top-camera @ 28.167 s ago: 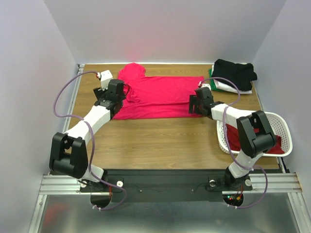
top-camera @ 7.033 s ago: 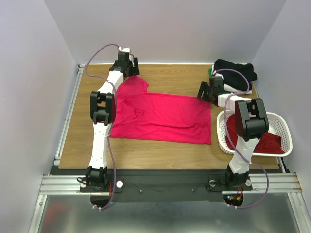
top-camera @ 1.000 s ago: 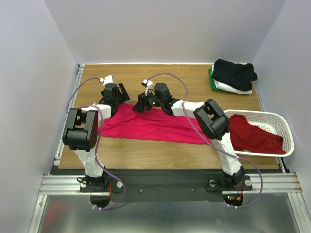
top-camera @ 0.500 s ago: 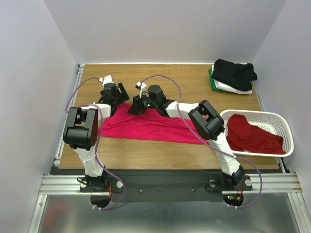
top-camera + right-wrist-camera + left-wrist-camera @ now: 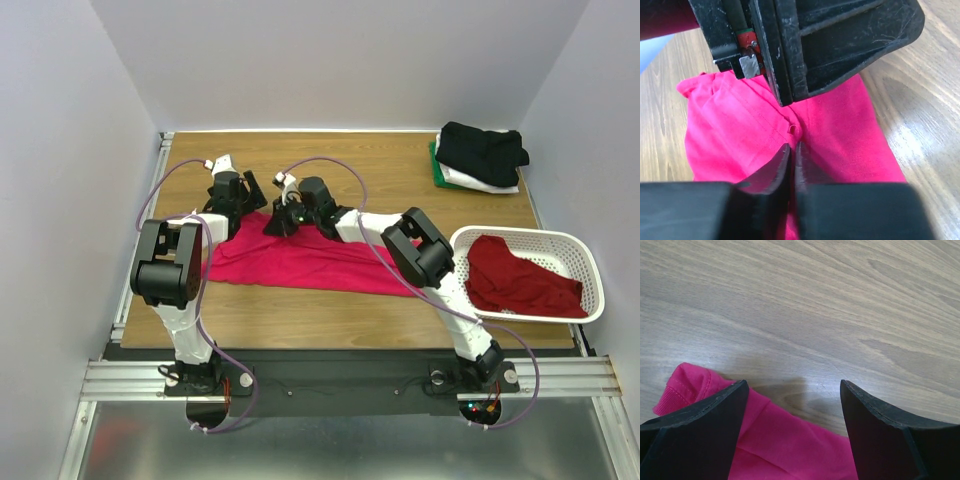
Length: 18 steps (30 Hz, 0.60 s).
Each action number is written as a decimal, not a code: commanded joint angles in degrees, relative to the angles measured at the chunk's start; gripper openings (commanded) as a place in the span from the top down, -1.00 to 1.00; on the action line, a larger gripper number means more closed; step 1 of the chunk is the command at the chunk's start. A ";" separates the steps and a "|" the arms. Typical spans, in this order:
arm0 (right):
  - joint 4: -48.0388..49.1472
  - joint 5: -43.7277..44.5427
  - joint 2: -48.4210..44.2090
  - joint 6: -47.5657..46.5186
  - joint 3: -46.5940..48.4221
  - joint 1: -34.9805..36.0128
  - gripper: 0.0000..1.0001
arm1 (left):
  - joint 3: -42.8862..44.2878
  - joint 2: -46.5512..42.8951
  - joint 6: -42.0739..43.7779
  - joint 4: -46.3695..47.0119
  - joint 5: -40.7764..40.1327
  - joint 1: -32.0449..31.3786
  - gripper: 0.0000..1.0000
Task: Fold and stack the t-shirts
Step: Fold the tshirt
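A bright pink-red t-shirt (image 5: 300, 262) lies as a long folded strip across the middle of the table. My right gripper (image 5: 281, 222) presses down at its upper left part. In the right wrist view the jaws (image 5: 792, 147) are shut on a pinched ridge of the pink-red cloth (image 5: 740, 125). My left gripper (image 5: 240, 200) stands open at the shirt's far left corner. Its fingers (image 5: 715, 425) straddle the pink-red hem (image 5: 790, 445), with bare wood beyond. A darker red t-shirt (image 5: 520, 280) lies crumpled in the basket.
At the back right corner lies a stack of folded shirts: black (image 5: 480, 150) on top, white (image 5: 470, 180) and green (image 5: 436, 165) below. A white perforated basket (image 5: 590, 275) stands at the right edge. The two grippers are close together; the left gripper's body (image 5: 840, 40) fills the top of the right wrist view.
My right gripper has slid a long way to the left along the shirt's upper edge and has shut on the cloth. The left gripper has stayed open in place.
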 commanded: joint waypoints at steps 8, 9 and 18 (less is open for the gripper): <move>5.49 1.45 -7.31 -3.44 -7.72 2.56 0.99 | 3.26 1.02 0.17 0.33 0.37 0.63 -0.71; 6.01 1.80 -7.84 -3.70 -8.60 2.74 0.99 | 3.44 1.11 0.17 0.15 0.37 0.72 -0.71; 7.77 4.52 -12.41 -6.87 -15.98 5.12 0.86 | 3.88 1.55 0.09 -0.37 0.54 0.80 -0.71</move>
